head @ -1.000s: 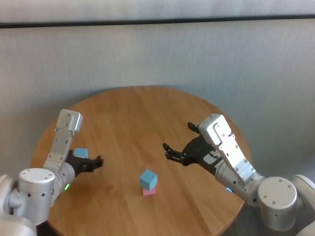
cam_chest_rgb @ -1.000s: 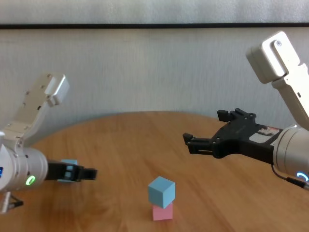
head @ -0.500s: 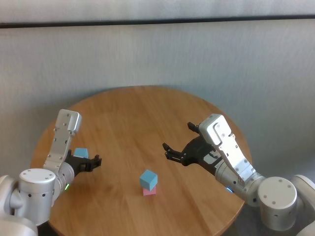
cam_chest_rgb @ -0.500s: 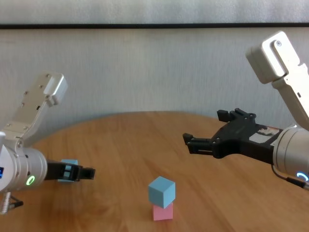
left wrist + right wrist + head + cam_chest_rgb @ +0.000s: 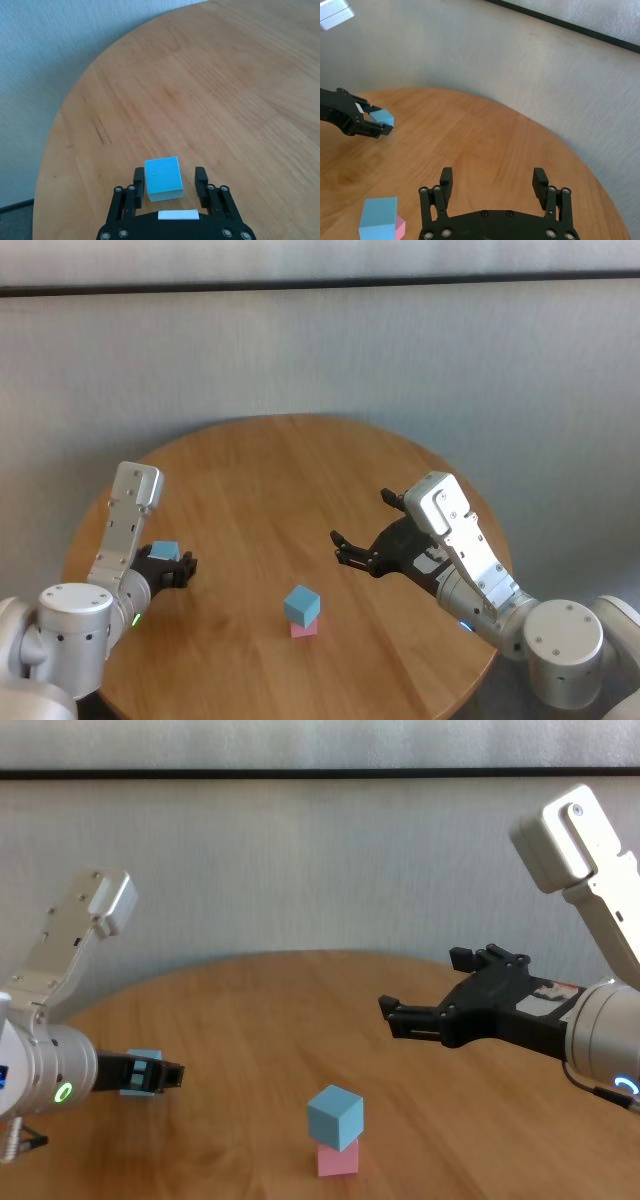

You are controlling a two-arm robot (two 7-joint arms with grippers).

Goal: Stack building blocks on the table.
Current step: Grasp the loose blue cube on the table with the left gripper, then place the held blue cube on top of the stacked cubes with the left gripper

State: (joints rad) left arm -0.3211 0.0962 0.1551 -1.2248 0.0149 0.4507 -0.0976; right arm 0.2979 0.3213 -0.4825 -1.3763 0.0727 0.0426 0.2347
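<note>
Surface (image 5: 290, 480) under inspection was a round, glossy, honey-brown wooden top, standing before a pale textured wall (image 5: 320, 350) with a dark strip (image 5: 320, 284) running along its upper part.

Right arm (image 5: 470, 550) reached in over the surface's right half. Its claw (image 5: 365, 530) hung above the wood, fingers (image 5: 446, 180) spread wide and released, nothing between them. It stood well apart from the stacked blocks, which lay nearer the robot and slightly to the left of it.

Left arm (image 5: 125, 530) was positioned at the surface's left side. Its claw (image 5: 170, 181) sat low, close to the left edge. In the left wrist view a light blue block (image 5: 163, 178) lay between its two fingers (image 5: 201, 179). A small gap showed on the right side of the block, so the claw was still closing, straddling the block and not clenched on it. This block (image 5: 165, 551) was near the left rim, well apart from the stack.

Stack stood near the middle front of the surface. A second light blue block (image 5: 301, 604) rested on top of a pink block (image 5: 304, 629), turned slightly out of line with it. The pink block rested directly on the wood. Neither claw touched the stack.
</note>
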